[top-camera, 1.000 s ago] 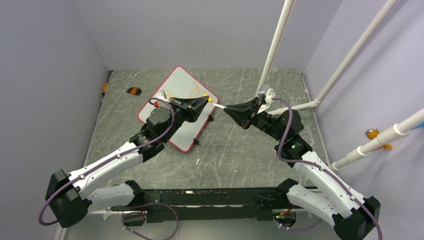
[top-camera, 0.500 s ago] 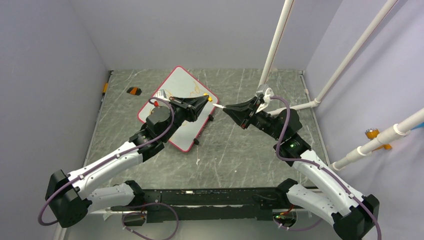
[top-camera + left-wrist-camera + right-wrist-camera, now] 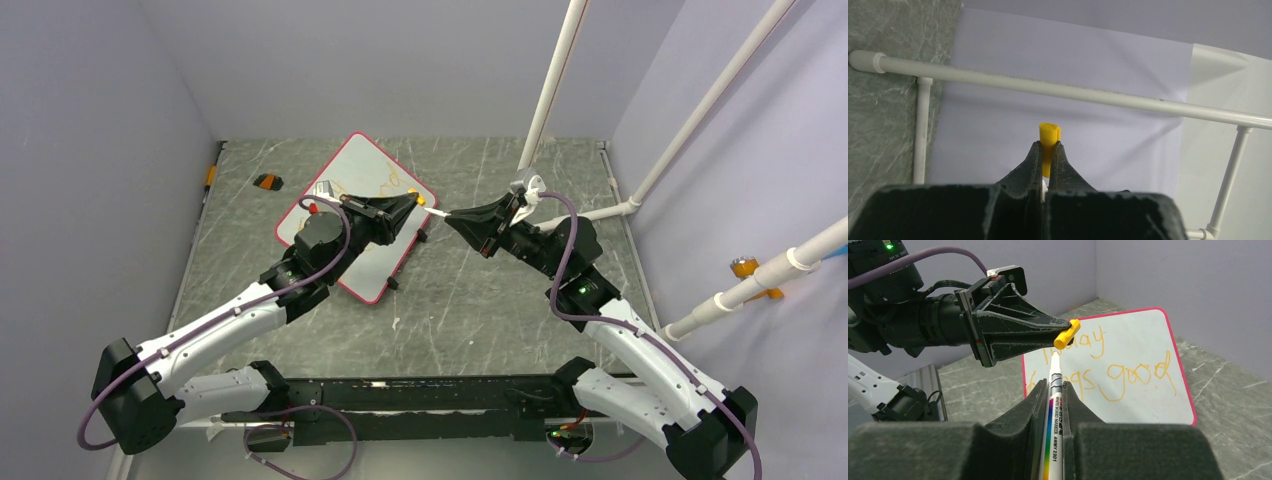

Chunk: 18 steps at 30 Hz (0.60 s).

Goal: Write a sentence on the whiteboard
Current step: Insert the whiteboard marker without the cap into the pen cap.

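Note:
The whiteboard (image 3: 340, 205) with its red-pink frame lies tilted on the table; it also shows in the right wrist view (image 3: 1143, 390). The sentence (image 3: 1128, 372) is in orange-yellow, two lines, reading about "Today brings good". My left gripper (image 3: 412, 203) is shut on the yellow marker cap (image 3: 1049, 145), also seen in the right wrist view (image 3: 1066, 334). My right gripper (image 3: 452, 217) is shut on the white marker pen (image 3: 1054, 415). The pen's tip (image 3: 1055, 356) points at the cap, just below it, above the board's right side.
A small orange-and-black object (image 3: 267, 181) lies at the table's back left. White pipes (image 3: 555, 80) rise at the back right, one running low along the right side (image 3: 610, 212). Two black clips (image 3: 392, 283) sit on the board's near long edge.
The right gripper with the pen has crept slightly left toward the cap. The left gripper has held still.

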Available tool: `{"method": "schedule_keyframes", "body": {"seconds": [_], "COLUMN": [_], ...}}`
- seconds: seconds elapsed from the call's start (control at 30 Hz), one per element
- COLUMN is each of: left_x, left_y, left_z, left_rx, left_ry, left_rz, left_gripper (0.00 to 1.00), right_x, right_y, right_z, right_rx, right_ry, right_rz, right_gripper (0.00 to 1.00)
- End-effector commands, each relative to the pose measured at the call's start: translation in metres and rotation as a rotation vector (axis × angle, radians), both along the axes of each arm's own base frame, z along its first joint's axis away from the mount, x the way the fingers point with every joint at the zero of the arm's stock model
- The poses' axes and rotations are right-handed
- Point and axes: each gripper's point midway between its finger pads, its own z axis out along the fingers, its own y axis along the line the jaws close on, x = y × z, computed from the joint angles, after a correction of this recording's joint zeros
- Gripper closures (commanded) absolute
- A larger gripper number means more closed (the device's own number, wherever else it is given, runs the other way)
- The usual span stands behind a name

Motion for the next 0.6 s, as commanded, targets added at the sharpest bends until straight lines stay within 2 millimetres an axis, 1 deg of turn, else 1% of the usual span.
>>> {"method": "schedule_keyframes", "body": {"seconds": [0.0,0.27,0.43,0.57], "left_x": [-0.0005,-0.0013,-0.0011,-0.0023], "left_y": [0.0022,-0.0019,-0.0011,-0.0021], "left_z": [0.0192,0.0162,0.0125,0.0153], "left_rx": [-0.049,-0.039,-0.035,-0.036], "left_ry": [0.002,0.020,0.036,0.026], "left_rz": [0.009,-0.008,-0.006,-0.013], "left_gripper": [1.00,1.00,1.00,1.00], "right_x": [-0.0100,-0.0069,-0.0065,-0.0032], "right_y": [-0.0011,-0.0004,-0.0008,-0.0002], "right_z": [0.0400,0.0394,0.0414,0.0388], "right_rx": [0.065,0.073,0.079,0.074], "right_ry": [-0.102,-0.097,-0.098,-0.088], "right_rz": [0.021,0.015,0.010,0.000], "right_gripper": [1.00,1.00,1.00,1.00]}}
